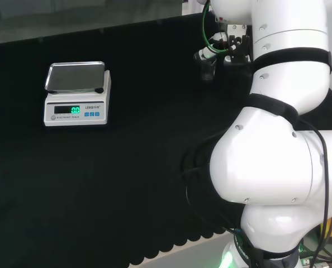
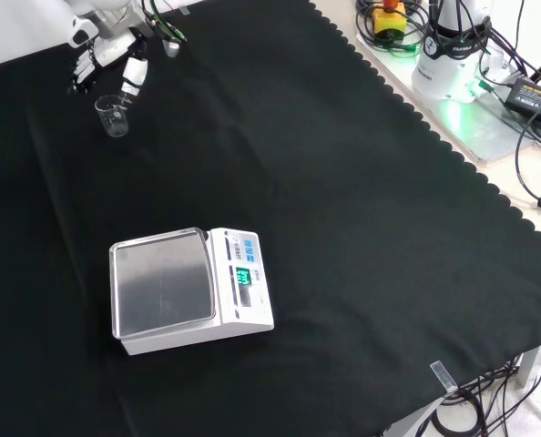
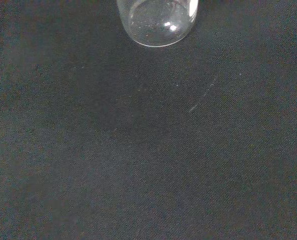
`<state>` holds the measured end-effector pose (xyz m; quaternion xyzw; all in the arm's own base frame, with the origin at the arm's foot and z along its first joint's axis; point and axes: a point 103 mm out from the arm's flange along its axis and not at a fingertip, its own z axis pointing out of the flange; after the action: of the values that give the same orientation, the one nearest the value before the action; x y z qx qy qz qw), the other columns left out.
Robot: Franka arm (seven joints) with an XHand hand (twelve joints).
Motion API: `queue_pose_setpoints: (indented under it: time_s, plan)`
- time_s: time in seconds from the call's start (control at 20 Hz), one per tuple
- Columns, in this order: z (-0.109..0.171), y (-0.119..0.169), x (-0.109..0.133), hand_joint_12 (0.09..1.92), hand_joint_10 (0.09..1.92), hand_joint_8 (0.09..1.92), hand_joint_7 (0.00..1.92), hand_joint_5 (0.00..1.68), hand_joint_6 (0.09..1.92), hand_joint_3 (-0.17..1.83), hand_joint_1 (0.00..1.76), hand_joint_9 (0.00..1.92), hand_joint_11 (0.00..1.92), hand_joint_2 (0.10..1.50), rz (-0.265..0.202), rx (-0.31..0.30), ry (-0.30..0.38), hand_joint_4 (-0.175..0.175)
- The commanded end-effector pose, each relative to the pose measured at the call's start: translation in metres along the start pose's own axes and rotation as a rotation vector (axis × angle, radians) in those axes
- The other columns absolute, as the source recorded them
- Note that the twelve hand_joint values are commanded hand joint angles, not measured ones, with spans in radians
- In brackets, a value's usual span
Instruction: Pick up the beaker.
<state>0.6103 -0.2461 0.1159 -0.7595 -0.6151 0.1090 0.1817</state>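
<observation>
One hand (image 2: 116, 64) hangs at the far left corner of the front view, just above and beside a clear beaker (image 2: 112, 116) that stands upright on the black cloth; whether its fingers are straight or curled I cannot tell, and no grip on the glass shows. Close to the wrist camera the beaker's round base (image 3: 158, 22) rests on cloth. Well apart, a white scale (image 2: 188, 289) sits mid-worktop (image 2: 362, 228), with wide bare cloth between them and toward the scalloped edge
</observation>
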Motion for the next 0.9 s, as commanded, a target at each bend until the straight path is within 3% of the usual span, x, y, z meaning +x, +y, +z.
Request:
queue_pose_setpoints:
  time_s: [0.05,0.6,0.9]
  plan:
    - [0.019,0.012,-0.010,1.51,0.88,0.83,0.02,0.21,0.09,0.10,0.25,0.24,0.13,0.97,-0.011,0.029,0.037,-0.065]
    - [0.024,0.017,-0.011,1.51,0.89,0.84,0.04,0.22,0.09,0.10,0.26,0.26,0.16,0.97,-0.008,0.028,0.045,-0.068]
    - [0.028,0.014,0.002,1.44,0.85,0.88,0.21,0.33,0.09,0.11,0.39,0.47,0.34,0.99,0.001,-0.131,-0.004,-0.085]
